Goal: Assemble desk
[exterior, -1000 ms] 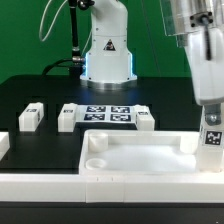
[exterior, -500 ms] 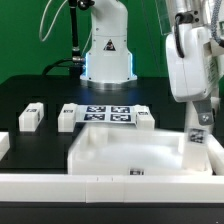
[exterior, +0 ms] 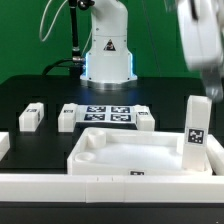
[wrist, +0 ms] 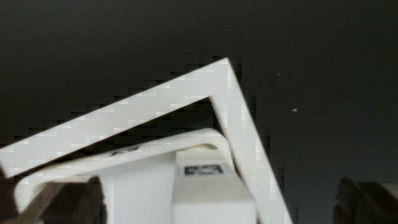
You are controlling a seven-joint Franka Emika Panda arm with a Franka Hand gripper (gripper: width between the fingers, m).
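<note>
A: Desk tabletop (exterior: 130, 158) is lying on the black table (exterior: 40, 95), one leg (exterior: 197, 128) standing upright in its corner socket on the exterior view's right.
B: And the gripper (wrist: 205, 205)?
A: It's hovering above that leg, jaws spread wide, gripping nothing.

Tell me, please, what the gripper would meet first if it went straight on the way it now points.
Probably the upright leg in the tabletop's corner: the wrist view shows it between the open fingers, though depth is unclear.
</note>
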